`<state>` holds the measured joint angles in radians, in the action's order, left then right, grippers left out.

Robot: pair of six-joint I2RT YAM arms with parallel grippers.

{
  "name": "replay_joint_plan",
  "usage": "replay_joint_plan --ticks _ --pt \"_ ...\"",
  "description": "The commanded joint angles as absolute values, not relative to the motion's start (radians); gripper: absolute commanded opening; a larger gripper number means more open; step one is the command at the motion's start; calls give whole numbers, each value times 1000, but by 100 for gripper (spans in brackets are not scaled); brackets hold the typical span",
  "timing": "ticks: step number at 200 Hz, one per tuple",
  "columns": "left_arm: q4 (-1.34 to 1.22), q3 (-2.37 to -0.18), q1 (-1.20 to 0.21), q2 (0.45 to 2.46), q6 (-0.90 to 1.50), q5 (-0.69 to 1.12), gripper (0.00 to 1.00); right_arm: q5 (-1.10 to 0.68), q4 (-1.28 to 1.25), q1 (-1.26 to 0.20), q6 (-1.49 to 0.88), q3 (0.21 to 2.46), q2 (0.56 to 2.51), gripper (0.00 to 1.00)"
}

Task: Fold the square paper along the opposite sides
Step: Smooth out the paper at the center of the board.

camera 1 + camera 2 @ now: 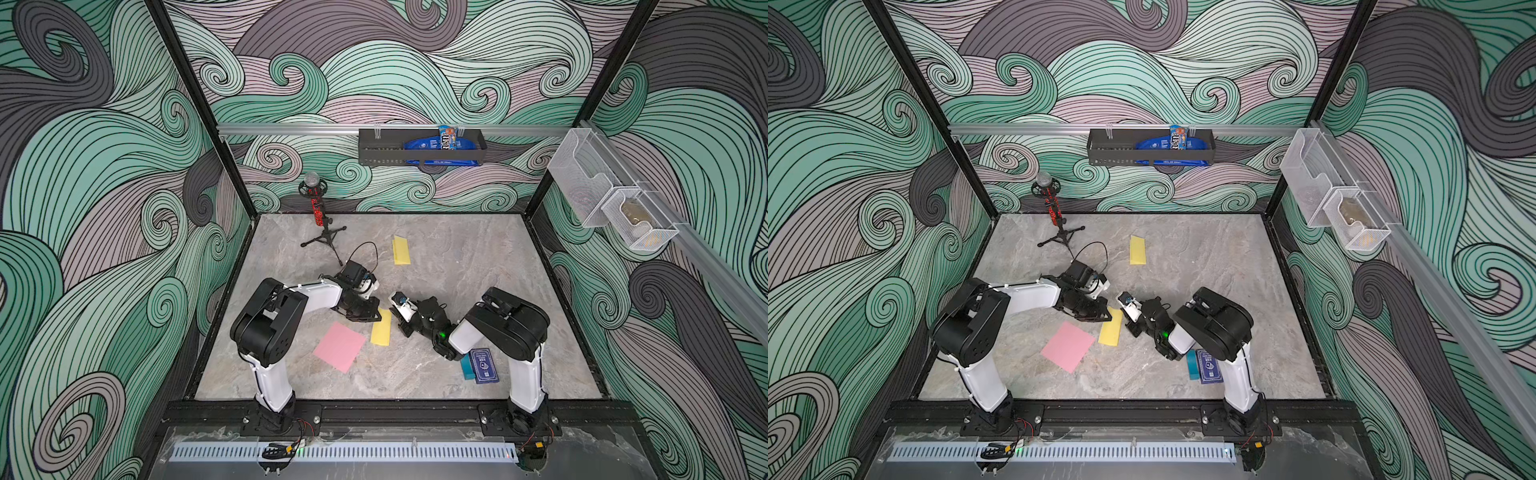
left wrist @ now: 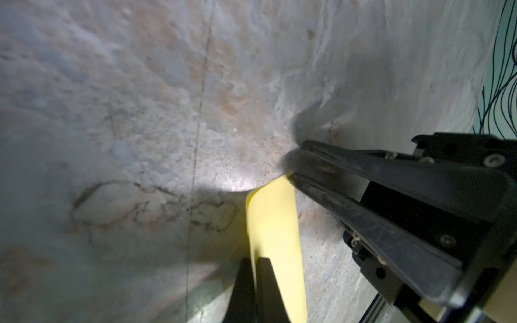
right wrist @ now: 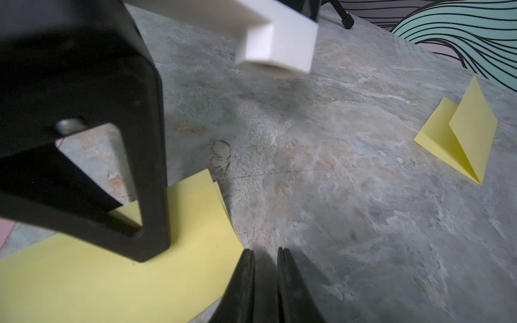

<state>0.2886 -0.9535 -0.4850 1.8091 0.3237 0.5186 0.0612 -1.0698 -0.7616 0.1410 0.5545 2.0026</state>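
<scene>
Pressed together, the left fingers (image 2: 242, 290) seemingly pinch the folded yellow paper (image 1: 381, 331); the right fingers (image 3: 241, 285) stand slightly parted beside it.

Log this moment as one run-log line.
left gripper: jaws shut, tip on central folded yellow paper | right gripper: jaws slightly open, empty, at paper edge

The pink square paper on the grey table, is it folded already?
No, the pink square paper lies flat as one full sheet.
</scene>
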Motion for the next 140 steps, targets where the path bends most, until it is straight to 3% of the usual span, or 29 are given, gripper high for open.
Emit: replay_joint_plan --ticks 1,30,74,140 --pt "330 -934 -491 1801 317 488 0 116 -956 -738 122 551 1997 19" --pt "330 -934 -490 1801 316 489 0 76 -912 -727 130 554 1940 21" --pt "328 -936 -489 1798 316 492 0 -206 -980 -763 134 488 1790 27" --pt "327 -934 -491 1794 317 495 0 -215 -924 -843 175 510 1866 26"
